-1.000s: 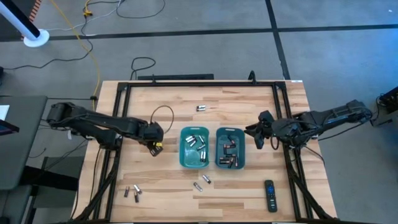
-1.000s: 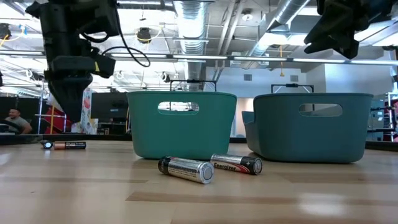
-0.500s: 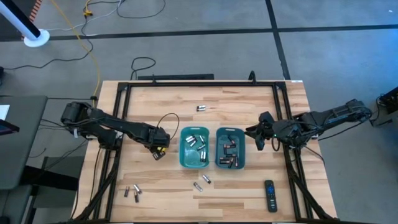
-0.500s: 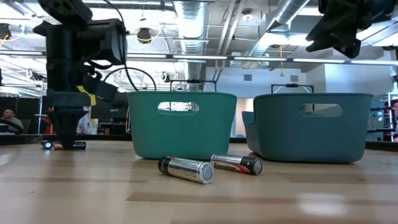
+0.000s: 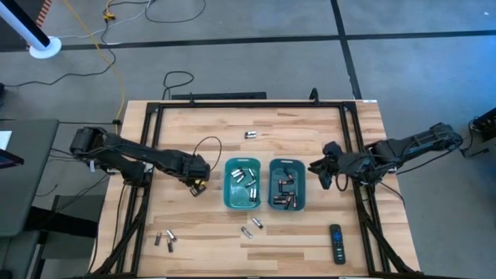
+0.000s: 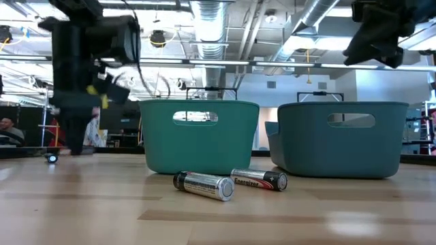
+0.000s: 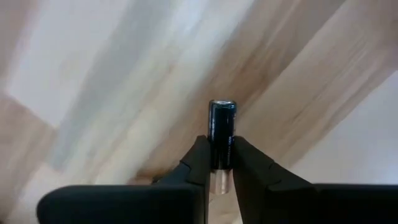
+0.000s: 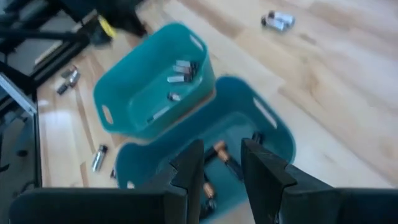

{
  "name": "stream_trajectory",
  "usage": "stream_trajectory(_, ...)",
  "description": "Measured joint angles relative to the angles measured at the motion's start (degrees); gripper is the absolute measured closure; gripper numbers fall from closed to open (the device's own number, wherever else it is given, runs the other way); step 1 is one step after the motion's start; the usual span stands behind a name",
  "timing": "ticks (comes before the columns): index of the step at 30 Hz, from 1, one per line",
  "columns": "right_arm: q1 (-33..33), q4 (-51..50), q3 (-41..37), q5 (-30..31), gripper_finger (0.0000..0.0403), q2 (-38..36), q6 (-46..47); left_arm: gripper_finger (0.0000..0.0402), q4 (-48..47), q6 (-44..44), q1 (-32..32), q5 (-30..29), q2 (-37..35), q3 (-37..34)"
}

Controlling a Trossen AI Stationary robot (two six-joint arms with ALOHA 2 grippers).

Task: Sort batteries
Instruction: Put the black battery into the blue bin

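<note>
Two teal bins sit mid-table, the left one [image 5: 228, 184] holding silvery batteries, the right one [image 5: 302, 186] dark copper-ended ones. My left gripper [image 5: 195, 186] is low over the wood just left of the left bin, shut on a dark battery [image 7: 222, 127]. My right gripper [image 5: 322, 172] hovers open to the right of the right bin, holding nothing [image 8: 221, 163]. Loose batteries lie on their sides: two [image 5: 251, 227] near the bins' near side [image 6: 204, 185], several [image 5: 164, 239] by the near-left corner, two [image 5: 251, 134] toward the far edge. My left gripper pinches the dark battery by its sides [image 7: 221, 155], one finger [image 7: 198, 163] on each side. The battery lies across the fingers and sticks out to either side of them, its far end [image 7: 222, 106] free. Whether it touches the wood, I cannot tell.
A black remote control [image 5: 335, 242] lies near the near-right corner. A black metal frame [image 5: 151, 116] borders the table's far and side edges. Bare wood shows between the left gripper and the near-left batteries. A person [image 6: 7, 129] shows in the room beyond.
My left gripper came down onto a dark battery lying on the wood left of it. That battery no longer shows lying on the table in the low view. The right gripper drifted slightly toward the near edge.
</note>
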Motion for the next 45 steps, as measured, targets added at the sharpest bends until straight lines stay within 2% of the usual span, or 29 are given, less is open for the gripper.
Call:
stream_trajectory(9, 3.9, -7.0, 0.0, -2.1, 0.0280, 0.0, 3.7, 0.0366, -4.9, 0.2, 0.0, -3.6, -7.5, 9.9)
stream_trajectory(16, 6.7, -12.9, 0.0, -2.1, 0.0280, 0.0, 8.7, 0.0366, -4.7, 5.3, 1.6, -8.7, -6.5, 23.2)
stream_trajectory(21, 8.5, -14.7, 0.0, -2.1, 0.0280, 0.0, 11.9, 0.0366, -4.0, 13.6, 3.3, -9.2, -1.3, 31.3)
stream_trajectory(29, 10.9, -16.3, 0.0, -2.1, 0.0280, 0.0, 15.3, 0.0366, 0.4, 22.9, 3.9, -8.9, 13.5, 44.5)
stream_trajectory(37, 11.4, -16.3, 0.0, -2.1, 0.0280, 0.0, 15.5, 0.0361, 1.9, 29.3, 3.9, -4.2, 27.7, 57.4)
stream_trajectory(41, 11.4, -16.3, 0.0, -2.0, 0.0280, 0.0, 15.7, 0.0363, 1.8, 29.7, 3.9, -2.2, 31.2, 60.5)
stream_trajectory(45, 11.4, -16.3, 0.0, -2.0, 0.0280, 0.0, 16.0, 0.0363, 1.5, 29.7, 3.9, -1.4, 31.2, 60.7)
